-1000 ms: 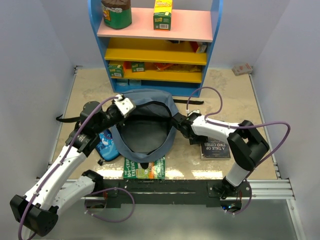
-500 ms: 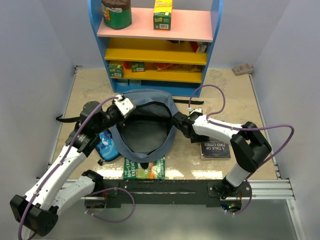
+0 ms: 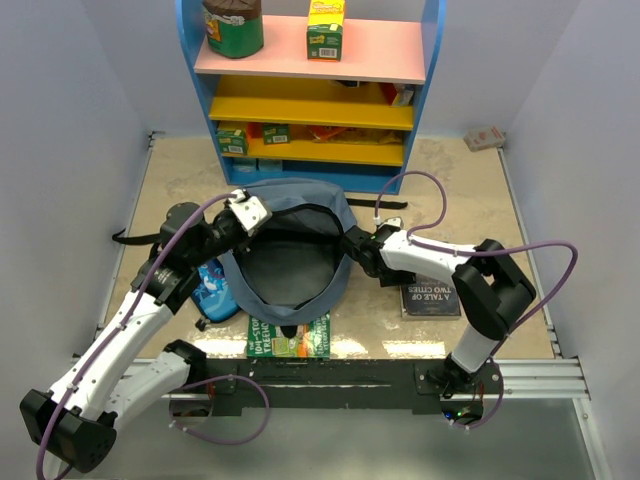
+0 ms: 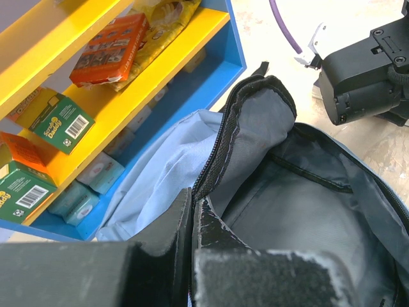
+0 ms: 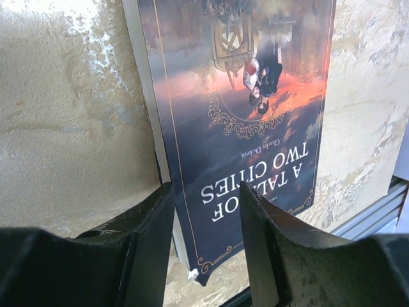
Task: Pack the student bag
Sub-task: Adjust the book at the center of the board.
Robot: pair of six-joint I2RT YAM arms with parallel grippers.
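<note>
The student bag (image 3: 290,255), grey-blue with dark lining, lies open in the middle of the table. My left gripper (image 3: 245,212) is shut on the bag's zipper rim (image 4: 214,160) at its far left and holds the mouth open; the pinch shows in the left wrist view (image 4: 192,211). My right gripper (image 3: 362,252) is open and empty beside the bag's right rim. In the right wrist view its fingers (image 5: 204,198) frame a dark book, "A Tale of Two Cities" (image 5: 243,96), lying flat on the table (image 3: 432,297), not touching it.
A green book (image 3: 290,337) lies partly under the bag's near edge. A small blue printed pencil case (image 3: 213,290) lies left of the bag. A blue-and-yellow shelf unit (image 3: 310,90) with boxes stands behind. A small box (image 3: 485,138) lies far right.
The right arm's elbow swung slightly right and back, with the open gripper staying by the bag's right rim. The left gripper and the bag have not moved.
</note>
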